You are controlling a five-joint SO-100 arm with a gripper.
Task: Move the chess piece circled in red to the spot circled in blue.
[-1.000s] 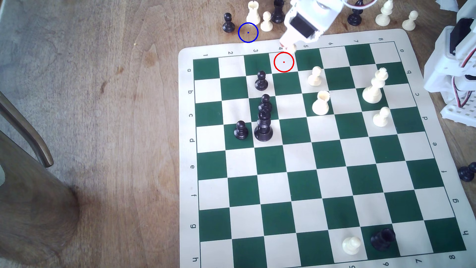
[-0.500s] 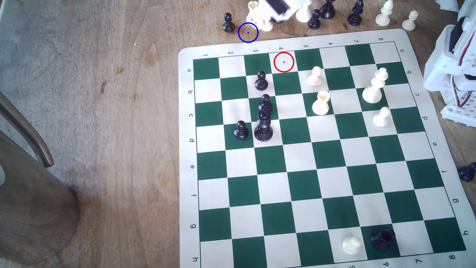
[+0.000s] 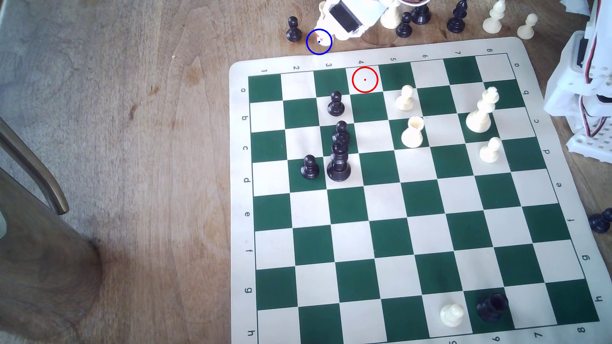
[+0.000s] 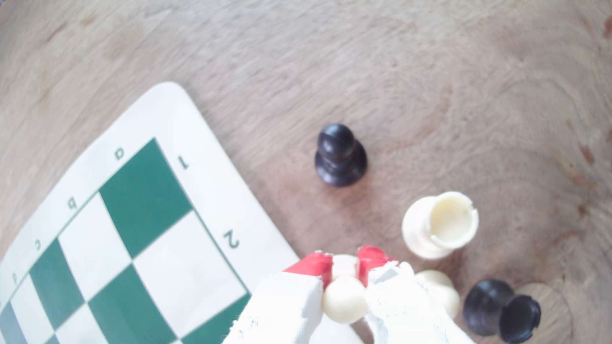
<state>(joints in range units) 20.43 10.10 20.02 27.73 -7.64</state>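
Fingers (image 4: pixel 345 269) clamp my white pawn (image 4: pixel 344 299), and now they have swung over the blue spot (image 3: pixel 311 49); I lower it next.

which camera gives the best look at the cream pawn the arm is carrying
The wrist view. There the cream pawn sits close up, its round head clamped between the red-tipped jaws of the gripper. In the exterior view, the gripper covers it over the blue circle, so the pawn cannot be told apart from the white jaws.
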